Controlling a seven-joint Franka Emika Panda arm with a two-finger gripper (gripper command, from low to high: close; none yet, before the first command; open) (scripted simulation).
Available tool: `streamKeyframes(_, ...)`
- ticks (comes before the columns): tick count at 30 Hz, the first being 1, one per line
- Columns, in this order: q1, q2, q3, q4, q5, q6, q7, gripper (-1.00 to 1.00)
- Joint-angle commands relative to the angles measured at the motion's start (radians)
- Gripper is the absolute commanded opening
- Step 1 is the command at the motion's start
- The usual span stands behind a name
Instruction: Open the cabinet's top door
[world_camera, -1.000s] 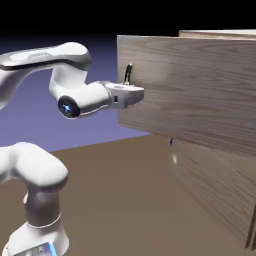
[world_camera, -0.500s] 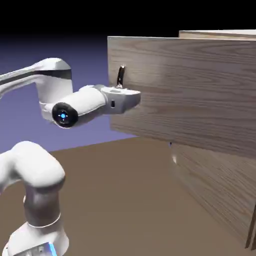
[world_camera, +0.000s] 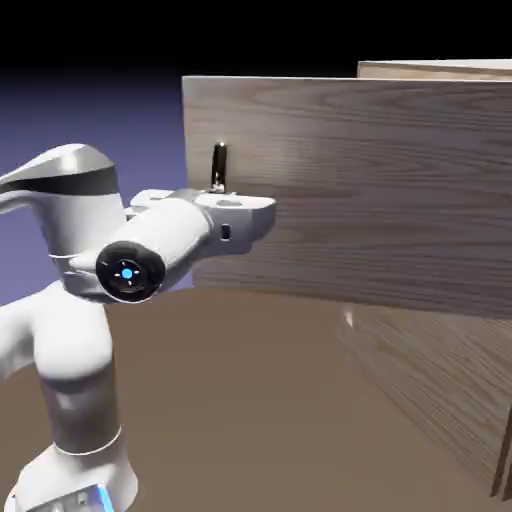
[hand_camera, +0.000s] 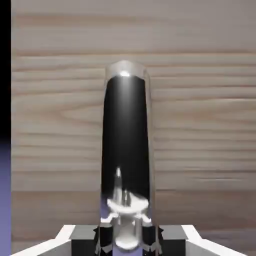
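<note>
The cabinet (world_camera: 440, 380) fills the exterior view's right. Its top door (world_camera: 380, 190), a wide wood-grain panel, stands swung well out from the cabinet, with its free edge toward the exterior view's left. A short dark bar handle (world_camera: 219, 164) sits near that edge. My gripper (world_camera: 222, 192) is shut on the handle's lower part. In the hand view the glossy dark handle (hand_camera: 125, 140) rises upright against the door's wood (hand_camera: 200, 125), and my gripper (hand_camera: 125, 236) clamps its base between two dark fingertips (hand_camera: 103, 238).
The lower wood-grain panel (world_camera: 430, 385) stays flush with the cabinet, a small pale mark of its handle (world_camera: 348, 318) near its top left. The brown table (world_camera: 260, 420) spreads below. My white arm's base (world_camera: 75, 430) stands at the lower left.
The door has swung further out, its free edge moving toward the exterior view's left. My hand has gone with it, still clamped on the handle, and the arm has folded back toward its base.
</note>
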Motion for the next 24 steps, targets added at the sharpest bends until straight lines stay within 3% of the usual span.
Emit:
streamKeyframes(1,0.008,0.011,-0.036,0.03,-0.03,-0.042,-0.001,-1.0)
streamKeyframes(11,0.213,0.099,-0.295,0.389,-0.229,-0.416,0.008,-1.0)
streamKeyframes(24,0.56,0.128,-0.451,0.86,-0.323,-0.783,0.063,-1.0)
